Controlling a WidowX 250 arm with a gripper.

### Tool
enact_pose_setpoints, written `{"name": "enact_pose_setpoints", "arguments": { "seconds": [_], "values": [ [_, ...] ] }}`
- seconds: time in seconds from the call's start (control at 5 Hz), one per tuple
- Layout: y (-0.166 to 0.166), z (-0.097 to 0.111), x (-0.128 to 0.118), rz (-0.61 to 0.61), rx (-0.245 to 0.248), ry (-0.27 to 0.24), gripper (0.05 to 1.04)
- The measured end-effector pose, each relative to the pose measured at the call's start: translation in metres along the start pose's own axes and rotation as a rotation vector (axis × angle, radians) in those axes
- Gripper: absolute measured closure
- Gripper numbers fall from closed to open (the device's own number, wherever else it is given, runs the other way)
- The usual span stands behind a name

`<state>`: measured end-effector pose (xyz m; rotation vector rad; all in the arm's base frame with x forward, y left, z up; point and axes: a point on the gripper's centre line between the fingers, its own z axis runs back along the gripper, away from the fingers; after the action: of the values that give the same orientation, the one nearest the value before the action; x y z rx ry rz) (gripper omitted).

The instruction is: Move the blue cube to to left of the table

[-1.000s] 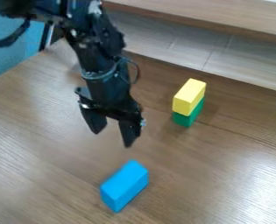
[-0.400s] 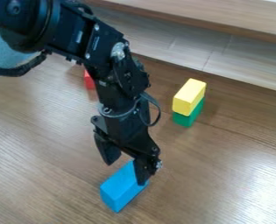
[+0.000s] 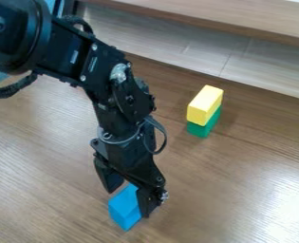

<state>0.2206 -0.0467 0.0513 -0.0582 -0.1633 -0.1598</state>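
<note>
Camera view has the gripper hanging at a slant over the blue cube, which sits low in the frame, a bit left of centre, on the wooden table; the step in hand looks to be the grasp, with the carry to the left side yet to be done. The fingers stand well apart, one by the block's upper left and the other in front of its right side, hiding part of it; the block's near end pokes out between them, its base seemingly flat on the wood; whether either finger touches it I cannot tell, and nothing shows it to be gripped. As I judge it, the next move calls for a small settling of the fingers around the block, then closing, a short lift and a swing toward the left; closing with one finger too high or off the side could tip the block or push it askew.
</note>
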Motion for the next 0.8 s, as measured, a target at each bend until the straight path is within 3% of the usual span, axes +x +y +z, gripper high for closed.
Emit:
{"name": "enact_pose_setpoints", "arguments": {
  "seconds": [0.2,0.4,0.6,0.8],
  "values": [
    [0.002,-0.004,-0.006,-0.003,0.012,0.003,0.133],
    [0.007,-0.014,-0.01,0.029,0.038,0.021,0.428],
    [0.01,-0.016,-0.008,0.049,0.04,0.01,0.51],
    [0.014,-0.017,-0.005,0.075,0.041,0.006,0.51]
  ]
}}
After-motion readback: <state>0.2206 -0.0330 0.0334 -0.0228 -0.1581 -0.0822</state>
